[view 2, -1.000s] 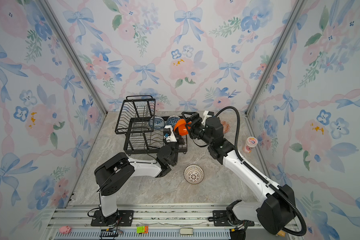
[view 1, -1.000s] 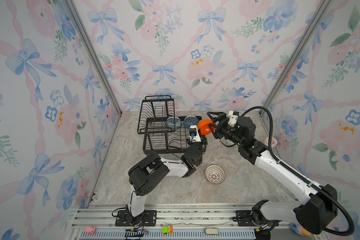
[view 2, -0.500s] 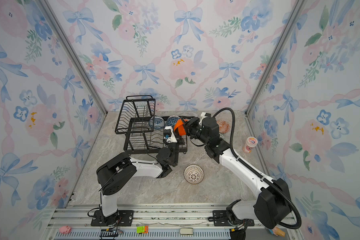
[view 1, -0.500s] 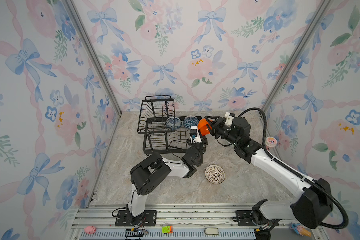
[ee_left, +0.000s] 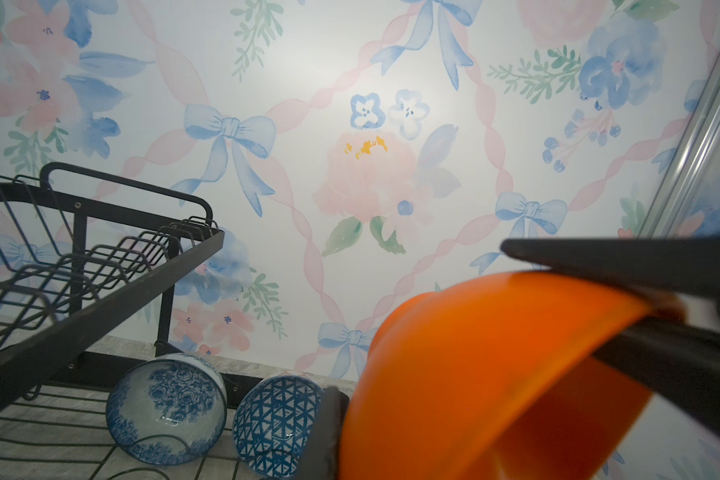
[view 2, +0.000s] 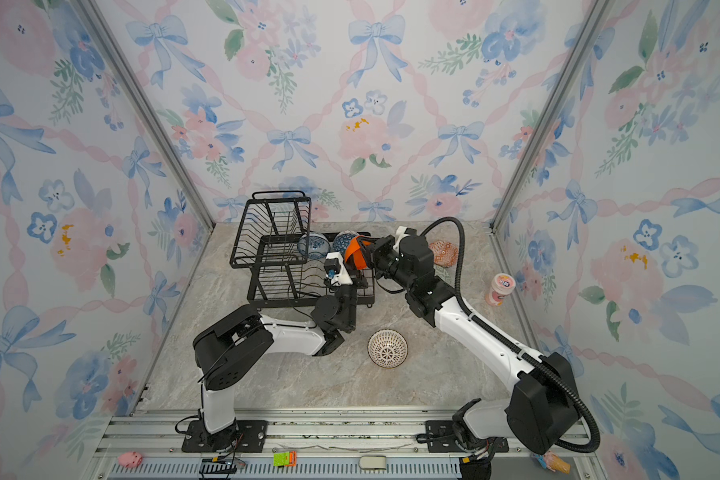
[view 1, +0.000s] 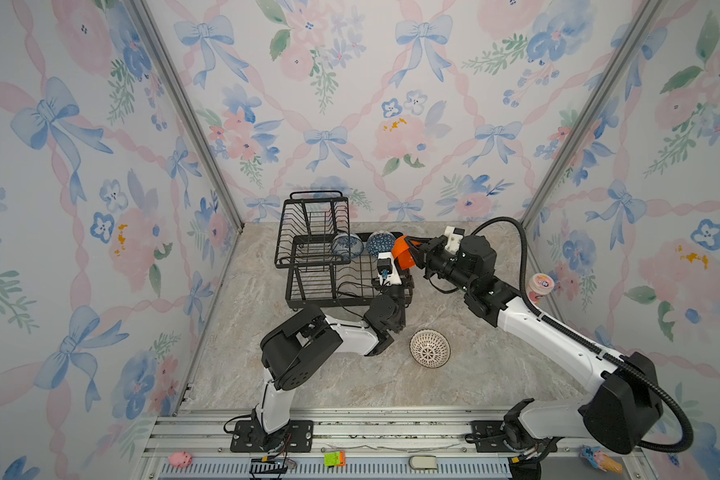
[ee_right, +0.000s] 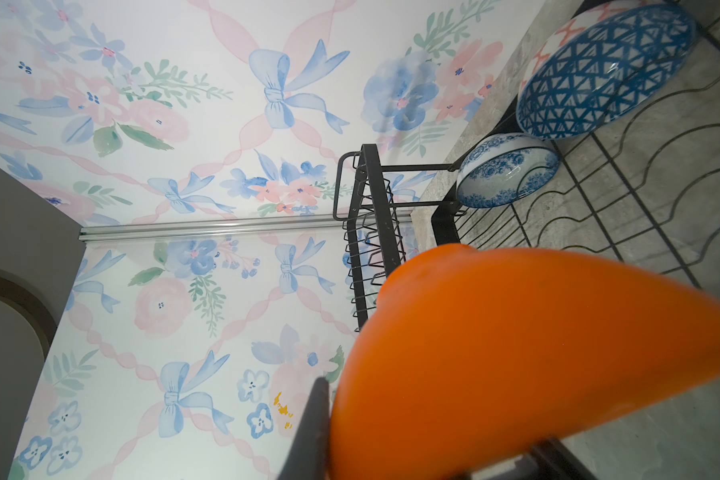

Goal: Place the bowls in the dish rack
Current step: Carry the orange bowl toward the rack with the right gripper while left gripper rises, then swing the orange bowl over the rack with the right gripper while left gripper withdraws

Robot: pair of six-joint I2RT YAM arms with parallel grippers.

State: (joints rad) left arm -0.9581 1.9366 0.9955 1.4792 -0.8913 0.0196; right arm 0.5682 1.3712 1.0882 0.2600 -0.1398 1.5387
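The orange bowl (view 1: 404, 254) hangs tipped on its side over the right end of the dish rack (view 1: 308, 263), just beside the blue geometric bowl (view 1: 380, 244) and clear of the wire floor. The right gripper (view 1: 413, 250) reaches in from the right with its jaws clamped narrowly on the bowl's wall, one finger outside and one inside in the left wrist view. The left gripper (view 1: 400, 269) comes up from below, drawn tight on the same bowl, with only one finger (ee_left: 325, 428) showing against the outer wall. The geometric bowl and the blue-white floral bowl (view 1: 346, 246) stand on edge at the back of the lower tier. The white bowl with dark radial lines (view 1: 430, 348) sits on the marble table (view 1: 350, 382), well apart from the rack. An orange-white patterned bowl (view 2: 443, 252) lies behind the right arm.
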